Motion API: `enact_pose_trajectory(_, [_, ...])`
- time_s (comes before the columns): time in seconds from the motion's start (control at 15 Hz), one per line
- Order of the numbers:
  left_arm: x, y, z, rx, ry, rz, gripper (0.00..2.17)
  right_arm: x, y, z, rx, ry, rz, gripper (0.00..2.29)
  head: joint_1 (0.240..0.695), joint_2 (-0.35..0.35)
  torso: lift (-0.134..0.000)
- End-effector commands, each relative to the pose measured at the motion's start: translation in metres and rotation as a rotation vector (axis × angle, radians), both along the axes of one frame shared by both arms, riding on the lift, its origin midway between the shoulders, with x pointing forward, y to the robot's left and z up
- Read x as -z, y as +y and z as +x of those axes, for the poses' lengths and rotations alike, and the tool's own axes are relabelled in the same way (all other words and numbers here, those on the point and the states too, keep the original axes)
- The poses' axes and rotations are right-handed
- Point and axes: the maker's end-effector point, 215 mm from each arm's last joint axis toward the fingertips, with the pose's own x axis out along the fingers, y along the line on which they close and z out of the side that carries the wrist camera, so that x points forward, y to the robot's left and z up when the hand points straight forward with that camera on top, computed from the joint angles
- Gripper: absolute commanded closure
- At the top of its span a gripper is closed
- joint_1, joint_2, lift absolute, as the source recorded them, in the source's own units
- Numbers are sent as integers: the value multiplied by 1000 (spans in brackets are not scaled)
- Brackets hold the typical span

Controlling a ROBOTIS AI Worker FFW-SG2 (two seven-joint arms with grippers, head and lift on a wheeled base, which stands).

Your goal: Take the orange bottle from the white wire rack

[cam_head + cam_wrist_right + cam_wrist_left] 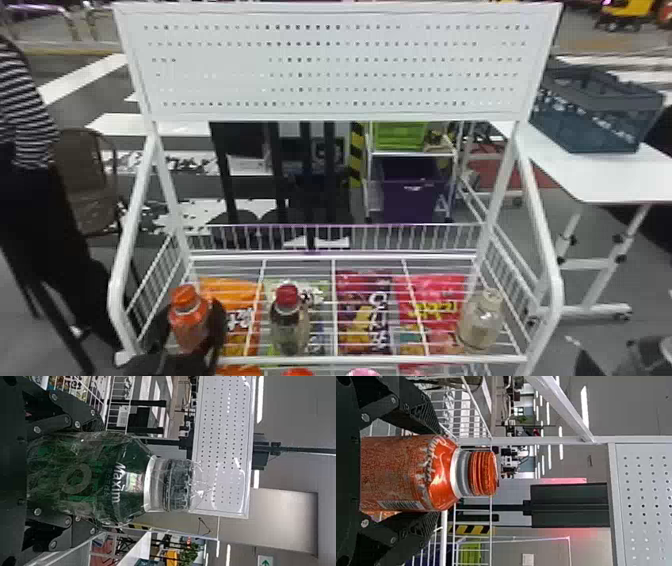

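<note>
The left gripper (440, 473) pinches the orange bottle (391, 475) between its fingers, the cap (482, 473) beyond their tips; the right gripper (97, 477) pinches a green bottle (130, 479). Better to lift straight up (without hurry), clear of the white wire rack (350, 359).

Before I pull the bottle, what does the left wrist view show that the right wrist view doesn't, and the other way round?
Left wrist view: the orange plastic bottle with an orange cap, between the left gripper's fingers.
Right wrist view: a dark green bottle in clear wrap, between the right gripper's fingers.
Both: the white perforated panel and white wire rack.
</note>
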Motion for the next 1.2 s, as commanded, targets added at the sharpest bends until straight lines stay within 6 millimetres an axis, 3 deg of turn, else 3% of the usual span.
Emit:
enact_pose_trajectory(0.0, [3,-3,-1,0,7,-4,1740,4,-1,4,4,14,2,826,499,0,0])
enact_pose_trajectory(0.33, [-8,-6,-6,-2,3,-10,1744,11,-2,14,9,38,8,826,499,0,0])
enact_pose_trajectory(0.53, [-25,-27,-15,29,64,-8,1744,15,-3,17,12,53,11,826,499,0,0])
enact_pose_trajectory(0.6, [-37,-35,-19,31,79,-9,1744,17,-3,18,13,56,13,826,499,0,0])
enact_pose_trajectory(0.67, [-51,-28,-27,19,103,7,1744,18,-4,18,14,57,14,826,499,0,0])
enact_pose_trajectory(0.87, [-94,-34,-53,44,137,26,1744,21,-4,19,14,58,19,826,499,0,0])
enact_pose_trajectory(1.0, [-122,-22,-77,36,133,32,1744,23,-2,19,12,60,25,826,499,0,0])
enact_pose_trajectory(1.13, [-136,-13,-98,25,123,30,1744,20,-1,19,9,52,26,826,499,0,0])
